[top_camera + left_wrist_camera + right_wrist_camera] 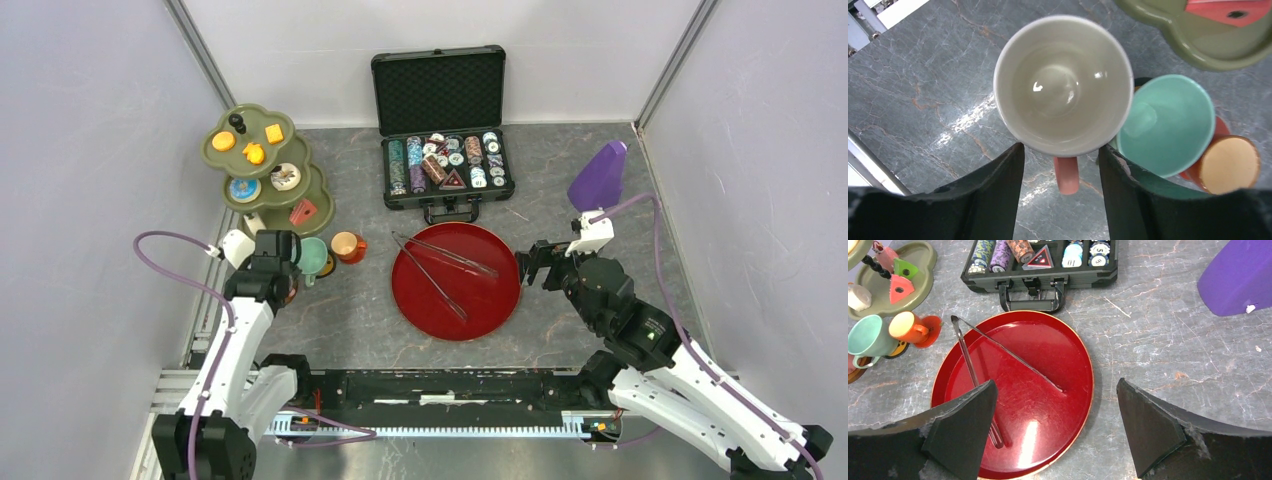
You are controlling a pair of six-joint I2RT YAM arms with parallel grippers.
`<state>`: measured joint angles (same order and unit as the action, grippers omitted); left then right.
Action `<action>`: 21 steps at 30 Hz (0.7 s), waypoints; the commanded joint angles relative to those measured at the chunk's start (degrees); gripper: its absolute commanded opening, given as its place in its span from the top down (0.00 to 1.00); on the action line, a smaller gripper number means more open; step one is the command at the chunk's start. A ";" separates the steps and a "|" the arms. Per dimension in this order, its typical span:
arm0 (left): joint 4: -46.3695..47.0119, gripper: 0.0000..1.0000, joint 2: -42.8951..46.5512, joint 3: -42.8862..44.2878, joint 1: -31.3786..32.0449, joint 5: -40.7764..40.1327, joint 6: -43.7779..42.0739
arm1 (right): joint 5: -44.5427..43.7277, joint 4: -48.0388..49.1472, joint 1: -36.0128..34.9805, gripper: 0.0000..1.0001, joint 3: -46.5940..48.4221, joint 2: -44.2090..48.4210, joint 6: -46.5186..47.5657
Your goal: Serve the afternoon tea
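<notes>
**Worktop** (560,170): grey, marbled; it carries everything listed.

**Chip case** (437,92): open at the far edge, not part of the service.

**Dark-red tray** (490,300): centre, holding only metal tongs (966,352).

**Three-tier stand** (268,198): olive-green, far left.
- Orange biscuits (254,153) on the top tier.
- Donuts (285,177) on the middle tier.
- A red cake slice (303,211) on the lowest tier.

**Purple object** (598,178): far right, well apart from the service.

**Right end effector** (1055,382): jaws wide apart, nothing between them, hanging over the tray's right rim.

**Left end effector** (1060,155): jaws apart, straddling the handle of the pink cup (1063,85) with a gap on either side.

**Cups**: all three are empty and grouped just beside the stand's base.
- The pink cup is upright.
- The teal cup (1168,125) is close against it, possibly touching.
- The orange cup (1230,164) sits on an orange saucer (933,325).

**Progress (judged)**: well along.
- Done: every tier is stocked, no treat lies loose, and the cups are gathered.
- Left: seemingly only clearing the left arm from the pink cup. Whether that cup has a saucer cannot be told.

**Views**:
- The top view hides the pink cup under the left arm; the left wrist view alone shows it, with its handle between the fingers.
- Only the top view shows the top tier's biscuits.
- The right wrist view gives the tongs and the orange saucer most clearly.
</notes>
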<state>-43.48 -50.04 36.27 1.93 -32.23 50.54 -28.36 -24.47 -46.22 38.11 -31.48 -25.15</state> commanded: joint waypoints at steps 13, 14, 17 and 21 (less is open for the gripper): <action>-5.19 0.00 10.60 18.21 -0.37 10.85 -5.83 | -13.74 -9.79 0.01 0.02 9.35 2.73 8.78; -4.95 0.00 11.31 19.54 -0.41 11.91 -7.63 | -13.98 -9.89 -0.01 0.02 10.18 2.91 9.70; -4.18 0.00 12.37 24.79 -0.39 16.93 -14.13 | -13.77 -9.40 -0.03 0.02 12.07 4.03 12.34; 0.60 0.00 13.76 30.86 0.90 33.14 -25.65 | -11.07 -7.55 -0.02 0.02 14.60 6.04 16.77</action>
<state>-48.34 -37.58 61.19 1.96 -15.40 39.11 -39.77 -33.74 -46.22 48.86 -27.24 -14.26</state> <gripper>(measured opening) 0.996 0.979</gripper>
